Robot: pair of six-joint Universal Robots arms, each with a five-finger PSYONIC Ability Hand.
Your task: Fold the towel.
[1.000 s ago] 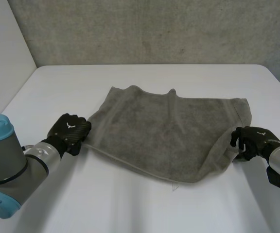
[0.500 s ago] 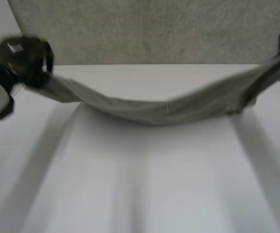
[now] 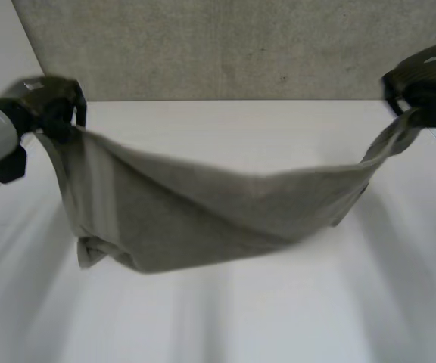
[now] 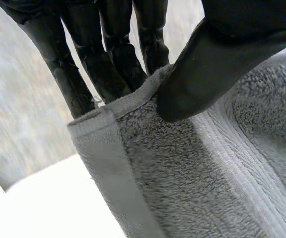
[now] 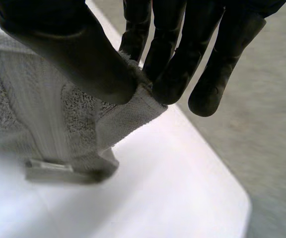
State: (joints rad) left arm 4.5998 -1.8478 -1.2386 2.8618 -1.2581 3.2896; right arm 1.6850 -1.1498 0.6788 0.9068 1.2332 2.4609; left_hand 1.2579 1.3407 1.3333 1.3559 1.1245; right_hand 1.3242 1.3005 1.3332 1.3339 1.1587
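A grey towel [image 3: 203,212] hangs in the air between both hands and sags in the middle above the white table [image 3: 225,318]. My left hand [image 3: 51,106] is raised at the far left and pinches one corner. In the left wrist view the thumb [image 4: 217,64] presses the towel's hem [image 4: 113,163] against the fingers. My right hand [image 3: 422,83] is raised at the far right and pinches the opposite corner. The right wrist view shows that corner [image 5: 128,114] squeezed between thumb and fingers [image 5: 173,74].
A grey wall [image 3: 233,45] stands behind the table's far edge. The table's right edge [image 5: 232,183] runs close under the right hand.
Both hands lifted the towel off the table and pulled it apart. Half a second ago it was stretched in a thin band; now its lower part hangs down wider.
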